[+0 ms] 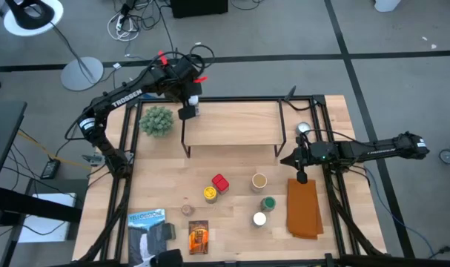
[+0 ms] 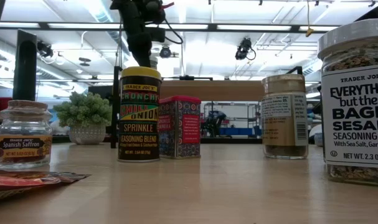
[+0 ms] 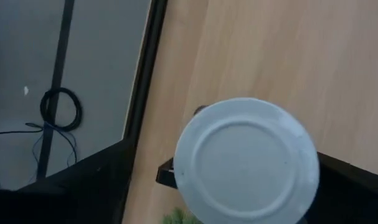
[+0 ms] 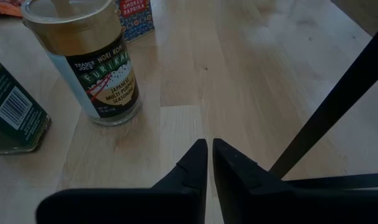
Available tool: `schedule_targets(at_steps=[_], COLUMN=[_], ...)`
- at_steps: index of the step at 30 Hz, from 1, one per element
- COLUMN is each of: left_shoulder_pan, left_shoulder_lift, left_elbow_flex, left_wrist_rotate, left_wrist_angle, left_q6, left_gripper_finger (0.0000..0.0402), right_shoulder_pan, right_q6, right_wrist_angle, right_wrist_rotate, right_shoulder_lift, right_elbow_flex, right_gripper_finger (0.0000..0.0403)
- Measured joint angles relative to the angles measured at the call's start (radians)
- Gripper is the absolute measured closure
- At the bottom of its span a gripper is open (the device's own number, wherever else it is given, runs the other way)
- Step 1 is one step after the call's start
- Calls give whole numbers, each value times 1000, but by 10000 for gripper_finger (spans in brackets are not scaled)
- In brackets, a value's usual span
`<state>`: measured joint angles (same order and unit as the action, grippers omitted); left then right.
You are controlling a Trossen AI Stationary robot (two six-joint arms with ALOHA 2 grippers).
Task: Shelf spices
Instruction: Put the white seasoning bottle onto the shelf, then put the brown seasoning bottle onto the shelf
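Note:
My left gripper (image 1: 188,112) hovers over the far left corner of the shelf (image 1: 232,126), open around a white-lidded jar (image 3: 246,158). The shelf is a light board on thin black legs. My right gripper (image 4: 210,151) is shut and empty, low over the table beside the shelf's right front leg (image 4: 335,106). Standing on the table in front of the shelf are a red box (image 1: 220,182), a yellow-lidded jar (image 1: 210,193), a tan-lidded jar (image 1: 259,180), a green-lidded jar (image 1: 267,203), a white-lidded jar (image 1: 259,219) and a small saffron jar (image 2: 20,134). An orange-brown packet (image 1: 199,237) lies flat near the front edge. My left gripper has the white-lidded jar between its two fingers (image 3: 166,177), one on each side, coming from above and pointing down. The jar stands upright, lid (image 3: 246,158) toward the wrist camera. The lid hides whether the fingers meet the jar and whether its base rests on the board.
A potted green plant (image 1: 156,120) stands left of the shelf. A folded orange-brown cloth (image 1: 303,208) lies under the right arm. A blue-and-white package (image 1: 147,222) lies at the near left. A round silvery object (image 1: 304,128) sits right of the shelf. Black rails (image 1: 124,148) run along the table's sides.

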<state>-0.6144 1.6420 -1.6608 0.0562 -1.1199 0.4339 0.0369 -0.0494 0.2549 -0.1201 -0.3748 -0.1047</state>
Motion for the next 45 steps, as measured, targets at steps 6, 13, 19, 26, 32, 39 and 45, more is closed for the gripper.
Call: schedule_targets(at_steps=[6,13,19,26,32,39,45], left_shoulder_pan=[0,2,2,2,2,2,2], left_shoulder_lift=[0,0,0,0,0,0,0], left_elbow_flex=[0,0,0,0,0,0,-18], left_wrist_rotate=[-2,-13,-76,-75,-73,-73,-68], left_wrist_angle=[29,29,31,97,155,230,276], left_q6=[0,-1,-7,-26,-27,-67,-71], left_gripper_finger=[2,2,2,2,2,2,2], right_shoulder_pan=[0,0,0,0,0,0,0], right_q6=[0,0,0,0,0,0,0], right_wrist_angle=[0,0,0,0,0,0,0], right_wrist_rotate=[0,0,0,0,0,0,0], right_shoulder_lift=[0,0,0,0,0,0,0], right_elbow_flex=[0,0,0,0,0,0,0], right_gripper_finger=[378,379,374,376,374,373,376])
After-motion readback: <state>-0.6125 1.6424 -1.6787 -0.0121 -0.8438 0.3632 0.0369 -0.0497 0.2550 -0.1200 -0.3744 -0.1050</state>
